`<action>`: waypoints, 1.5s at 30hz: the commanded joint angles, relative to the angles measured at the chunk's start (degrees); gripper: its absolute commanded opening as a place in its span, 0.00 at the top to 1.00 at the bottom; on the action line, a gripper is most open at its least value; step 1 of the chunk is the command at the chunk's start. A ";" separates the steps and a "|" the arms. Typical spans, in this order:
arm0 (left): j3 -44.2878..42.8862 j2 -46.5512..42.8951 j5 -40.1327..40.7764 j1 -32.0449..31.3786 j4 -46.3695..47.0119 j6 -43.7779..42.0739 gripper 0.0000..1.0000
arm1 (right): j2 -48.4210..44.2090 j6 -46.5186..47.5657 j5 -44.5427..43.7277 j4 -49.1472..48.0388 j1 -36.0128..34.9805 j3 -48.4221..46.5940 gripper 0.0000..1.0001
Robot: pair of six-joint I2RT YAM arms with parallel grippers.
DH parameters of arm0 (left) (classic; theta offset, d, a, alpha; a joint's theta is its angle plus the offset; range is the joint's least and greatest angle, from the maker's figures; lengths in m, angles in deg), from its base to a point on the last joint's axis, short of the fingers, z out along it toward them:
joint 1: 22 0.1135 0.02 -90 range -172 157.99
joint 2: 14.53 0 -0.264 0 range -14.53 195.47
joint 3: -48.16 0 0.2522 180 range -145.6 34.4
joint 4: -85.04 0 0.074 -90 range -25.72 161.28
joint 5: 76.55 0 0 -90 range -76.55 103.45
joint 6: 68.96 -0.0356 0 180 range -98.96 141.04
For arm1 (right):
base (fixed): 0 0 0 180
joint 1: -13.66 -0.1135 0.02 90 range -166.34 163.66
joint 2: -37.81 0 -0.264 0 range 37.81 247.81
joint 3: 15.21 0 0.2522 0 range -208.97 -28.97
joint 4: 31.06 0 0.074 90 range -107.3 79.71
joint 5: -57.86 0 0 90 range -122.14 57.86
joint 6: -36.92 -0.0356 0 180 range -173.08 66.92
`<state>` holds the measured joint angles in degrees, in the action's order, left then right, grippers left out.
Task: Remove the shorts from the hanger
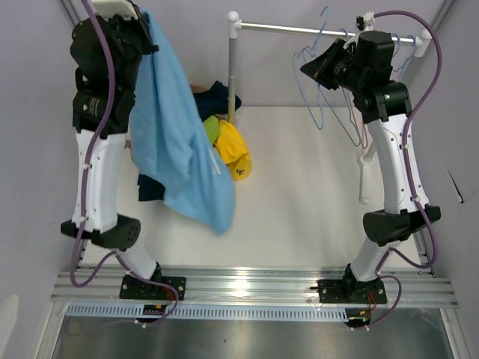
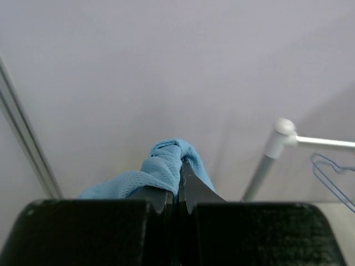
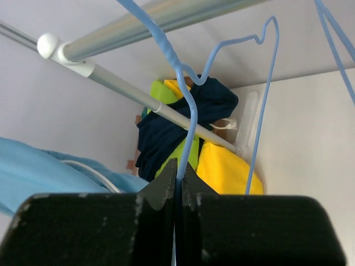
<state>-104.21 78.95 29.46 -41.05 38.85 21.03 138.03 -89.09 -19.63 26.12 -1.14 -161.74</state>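
Lavender walls, white table [image 1: 314, 194].

- Left gripper [image 2: 176, 194]: fingers pinched together on a bunched fold of the light blue shorts [image 2: 166, 163]. In the top view it sits high at 11 o'clock. The cloth drapes down from it toward 6 o'clock, well apart from any hanger.
- Right gripper [image 3: 178, 178]: fingers closed on the thin wire of a blue hanger [image 3: 190, 119], which is held off the rail [image 1: 299, 30] at 1 o'clock. No cloth shows on that wire.
- On the table: navy shorts [image 1: 222, 93], lime green shorts [image 1: 212, 129] and yellow shorts [image 1: 233, 155] are heaped by the rack post [image 1: 233, 75], around 12 o'clock. Dark cloth peeks out under the blue drape; it looks navy.

Handling, as a judgement:
- The shorts look light, limp mesh.
- They fold and sag, so they won't hold shape.
- They should not be fragile, but the mesh and drawstring could snag on wire.
- Best hold is a gathered edge or the waistband, pinched deep.
- The hanger is stiff and slippery, so grip its straight run.
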 commanded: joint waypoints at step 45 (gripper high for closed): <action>27.40 -16.11 -14.43 4.91 -1.43 9.77 0.01 | -13.20 4.28 -4.94 -0.18 1.71 12.87 0.01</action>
<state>-81.50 67.51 14.01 -34.21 37.19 31.93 130.82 -87.32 -20.94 24.55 0.21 -150.40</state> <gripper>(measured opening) 0.993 0.992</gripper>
